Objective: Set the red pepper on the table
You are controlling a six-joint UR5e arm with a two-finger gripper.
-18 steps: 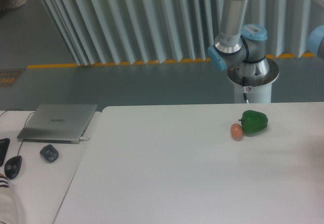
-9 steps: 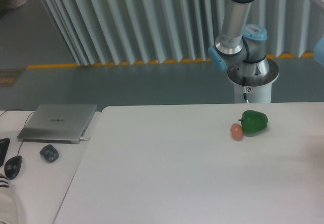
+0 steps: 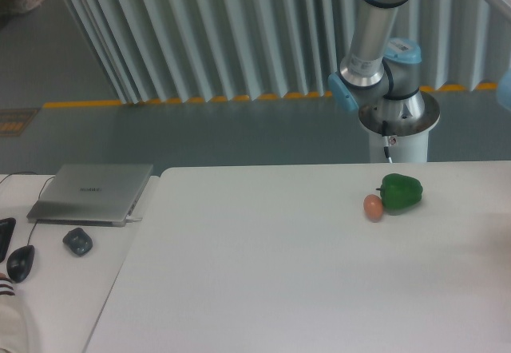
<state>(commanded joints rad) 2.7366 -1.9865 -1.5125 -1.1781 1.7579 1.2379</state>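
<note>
arm (image 3: 374,41) at 1 o'clock leans further right than a second ago | gripper out of frame, opening and load unknown | red pepper unseen | table (image 3: 263,273) unchanged, placement pending

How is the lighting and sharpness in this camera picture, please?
Fixed camera: soft, even light; the table is bright but shows no harsh glare; the green pepper and small orange ball cast only faint shadows; the whole frame is slightly soft, the laptop lettering unreadable.

White table (image 3: 263,273), green pepper (image 3: 400,193), orange-brown ball (image 3: 373,207), grey laptop (image 3: 93,192), silver-and-blue arm (image 3: 374,41).
</note>
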